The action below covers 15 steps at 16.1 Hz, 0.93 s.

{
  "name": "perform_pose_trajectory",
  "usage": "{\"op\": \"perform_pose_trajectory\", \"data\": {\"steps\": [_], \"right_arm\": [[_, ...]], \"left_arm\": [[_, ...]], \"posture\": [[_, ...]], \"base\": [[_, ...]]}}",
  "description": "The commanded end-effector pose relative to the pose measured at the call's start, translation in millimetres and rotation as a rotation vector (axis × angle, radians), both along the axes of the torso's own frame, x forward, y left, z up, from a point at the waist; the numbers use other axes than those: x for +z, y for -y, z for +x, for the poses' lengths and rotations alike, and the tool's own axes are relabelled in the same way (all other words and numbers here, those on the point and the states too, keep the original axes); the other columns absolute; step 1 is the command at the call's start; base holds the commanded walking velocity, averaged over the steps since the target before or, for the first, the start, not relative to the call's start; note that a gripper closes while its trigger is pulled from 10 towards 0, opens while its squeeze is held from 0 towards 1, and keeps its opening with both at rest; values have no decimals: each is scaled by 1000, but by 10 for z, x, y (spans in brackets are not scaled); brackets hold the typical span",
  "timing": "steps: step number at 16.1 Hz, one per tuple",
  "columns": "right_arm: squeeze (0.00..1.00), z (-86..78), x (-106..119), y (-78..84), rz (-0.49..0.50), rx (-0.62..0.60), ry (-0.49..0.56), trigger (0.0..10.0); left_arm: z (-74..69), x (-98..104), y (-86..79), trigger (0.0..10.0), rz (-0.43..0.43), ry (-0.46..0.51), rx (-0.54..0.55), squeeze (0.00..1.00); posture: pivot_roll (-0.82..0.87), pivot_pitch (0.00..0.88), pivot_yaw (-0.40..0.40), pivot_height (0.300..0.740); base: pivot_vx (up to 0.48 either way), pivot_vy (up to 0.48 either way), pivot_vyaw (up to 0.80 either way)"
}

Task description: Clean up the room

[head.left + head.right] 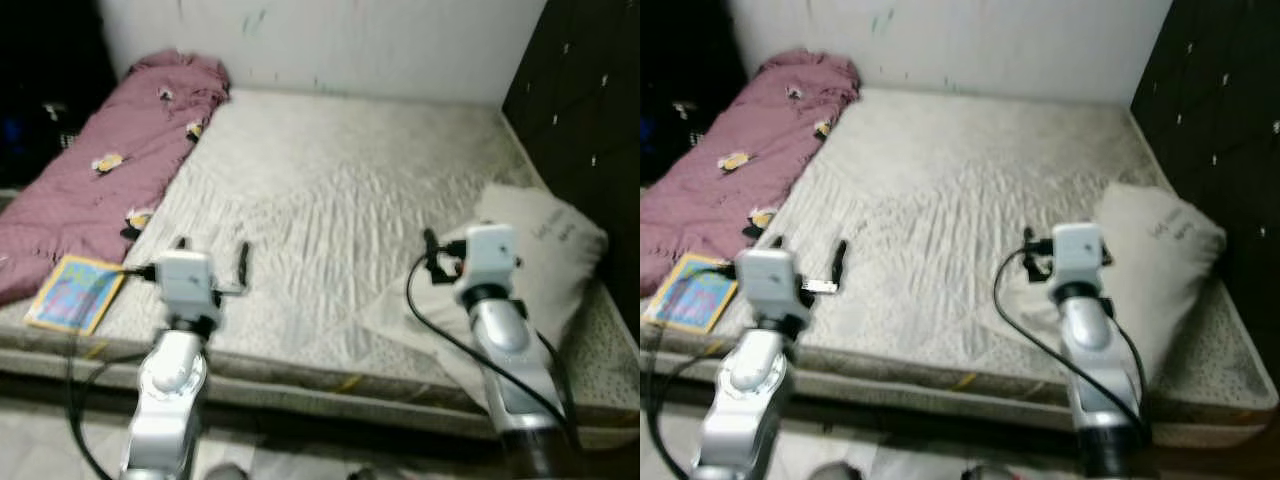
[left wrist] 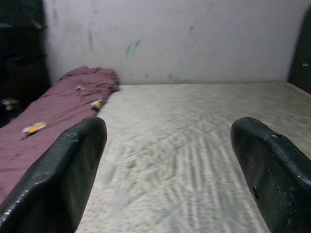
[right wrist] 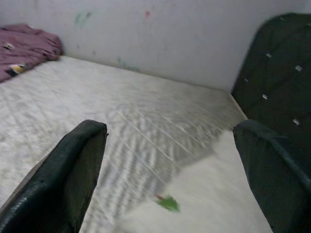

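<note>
From the left eye view I am looking down at a bed [image 1: 330,200] with a pale quilted mattress, set against a white wall [image 1: 330,45] that carries a few faint coloured marks. A mauve blanket [image 1: 110,170] with small yellow and black figures lies bunched along the left side of the mattress, running toward the wall. At the near left corner, just below the blanket's end, a picture book [image 1: 75,292] with a yellow border and blue cover lies flat; I cannot read its title. On the right side a white pillow [image 1: 545,245] rests against the dark tufted headboard [image 1: 580,90]; there is faint grey writing on the pillowcase, too blurred to read. My left gripper [image 1: 212,255] hovers over the near edge of the mattress, fingers set wide and holding nothing. My right gripper [image 1: 432,258] hangs beside the pillow's near side.

The right eye view shows the same layout, with the book at the far left edge.

In the left wrist view the two black fingers [image 2: 58,179] stand wide apart, with bare mattress between them and the blanket to one side.

In the right wrist view the fingers [image 3: 63,179] are likewise wide and empty, above the pillow, where a small green mark [image 3: 168,203] shows on the white cloth.
</note>
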State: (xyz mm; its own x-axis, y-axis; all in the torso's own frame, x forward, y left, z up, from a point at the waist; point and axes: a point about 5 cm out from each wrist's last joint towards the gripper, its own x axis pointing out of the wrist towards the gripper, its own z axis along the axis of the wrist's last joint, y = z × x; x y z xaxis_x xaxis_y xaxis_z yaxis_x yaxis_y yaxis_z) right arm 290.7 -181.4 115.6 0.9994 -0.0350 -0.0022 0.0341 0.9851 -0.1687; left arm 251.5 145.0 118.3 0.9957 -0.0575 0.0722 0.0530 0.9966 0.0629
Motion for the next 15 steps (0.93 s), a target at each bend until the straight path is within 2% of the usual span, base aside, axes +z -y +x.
{"op": "perform_pose_trajectory", "data": {"steps": [1,8,10,12,13,15], "right_arm": [[0,9,30,-23,2,9,9,10000],[0,14,24,-29,0,11,7,10000],[0,14,18,-31,1,10,6,10000],[0,19,13,-27,7,9,5,10000],[0,24,11,-27,10,8,4,10000],[0,27,0,-26,27,3,-5,10000]], "left_arm": [[0,7,-59,10000,17,1,19,0],[2,19,-69,10000,31,14,34,0],[0,29,-80,10000,7,23,41,0],[-5,38,-136,10000,44,25,74,0],[-4,31,-132,10000,26,18,34,0],[-14,37,-135,10000,18,22,31,0]], "posture": [[10,26,-34,740],[12,26,-34,740],[13,22,-34,740],[17,19,-35,740],[18,18,-35,740],[20,15,-36,740]], "base": [[0,-274,0],[0,-272,0],[0,0,0],[0,0,0],[0,0,0],[0,0,0]]}}
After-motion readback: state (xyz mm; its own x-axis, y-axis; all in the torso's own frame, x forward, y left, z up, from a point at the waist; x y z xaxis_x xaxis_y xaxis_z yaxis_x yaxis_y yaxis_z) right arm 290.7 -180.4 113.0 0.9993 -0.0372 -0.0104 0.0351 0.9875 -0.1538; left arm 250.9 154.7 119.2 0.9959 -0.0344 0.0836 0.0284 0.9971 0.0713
